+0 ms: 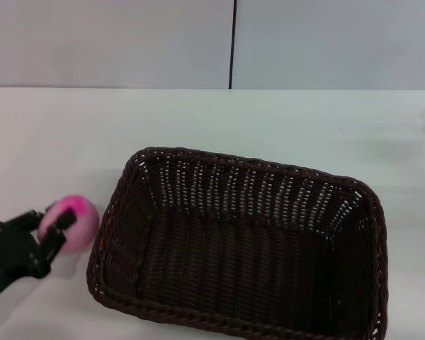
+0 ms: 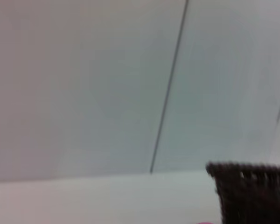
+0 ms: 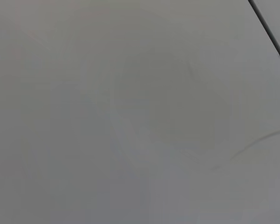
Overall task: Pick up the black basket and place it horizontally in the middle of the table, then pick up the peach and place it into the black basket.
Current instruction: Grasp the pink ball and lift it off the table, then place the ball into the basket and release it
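Lower right, basket [image 1: 241, 248] sits lengthwise, ready to receive; at lower left my left gripper [image 1: 48, 225] has fingers pinching the peach [image 1: 76, 221] for lifting.

Bright, even light; left wrist view blurred, shadows faint.

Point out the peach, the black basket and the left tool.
peach [image 1: 81, 218]: head view, on its magenta upper side.
black basket [image 1: 244, 248]: head view, on the woven floor inside.
left tool [image 1: 48, 225]: head view, midway between its fingertips, right at the peach's near left side.
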Controlling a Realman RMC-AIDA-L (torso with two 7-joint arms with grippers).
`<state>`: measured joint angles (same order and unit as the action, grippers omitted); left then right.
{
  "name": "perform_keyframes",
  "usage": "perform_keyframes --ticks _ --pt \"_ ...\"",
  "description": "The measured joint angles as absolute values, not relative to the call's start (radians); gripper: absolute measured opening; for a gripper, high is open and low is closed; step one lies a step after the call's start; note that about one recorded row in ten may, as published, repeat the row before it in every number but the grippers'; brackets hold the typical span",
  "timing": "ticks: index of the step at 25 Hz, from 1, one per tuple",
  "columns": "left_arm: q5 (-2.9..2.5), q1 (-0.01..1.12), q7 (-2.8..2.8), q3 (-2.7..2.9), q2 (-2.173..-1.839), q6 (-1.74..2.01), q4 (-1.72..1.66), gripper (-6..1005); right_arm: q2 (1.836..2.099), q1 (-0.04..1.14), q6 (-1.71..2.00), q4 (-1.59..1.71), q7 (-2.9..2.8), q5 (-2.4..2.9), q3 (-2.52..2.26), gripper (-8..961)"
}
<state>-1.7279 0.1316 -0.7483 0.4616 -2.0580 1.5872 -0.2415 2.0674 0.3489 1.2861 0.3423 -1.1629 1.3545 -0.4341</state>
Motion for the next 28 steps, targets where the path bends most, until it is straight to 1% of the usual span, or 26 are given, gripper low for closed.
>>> perform_keyframes --ticks 6,12,17,23,26,28 --pt "-1.727 0.165 -0.778 0.324 -2.059 1.673 -0.197 199 2.068 0.355 1.273 0.336 -1.163 1.355 -0.440 624" --pt "-1.728 0.246 -0.853 0.270 -2.060 1.778 -0.166 147 2.068 0.362 1.270 0.322 -1.163 1.356 -0.439 624" --pt "-1.766 0.336 -0.854 0.384 -2.065 1.792 -0.149 106 2.068 0.369 1.261 0.293 -1.137 1.356 -0.438 624" --pt "-1.769 0.364 -0.821 0.482 -2.068 1.780 -0.151 63 2.068 0.369 1.261 0.283 -1.126 1.352 -0.435 624" --pt "-1.769 0.365 -0.781 0.498 -2.068 1.771 -0.146 167 2.068 0.371 1.261 0.279 -1.124 1.352 -0.435 625" --pt "-1.769 0.363 -0.777 0.498 -2.068 1.761 -0.144 207 2.068 0.374 1.261 0.277 -1.124 1.351 -0.436 625"
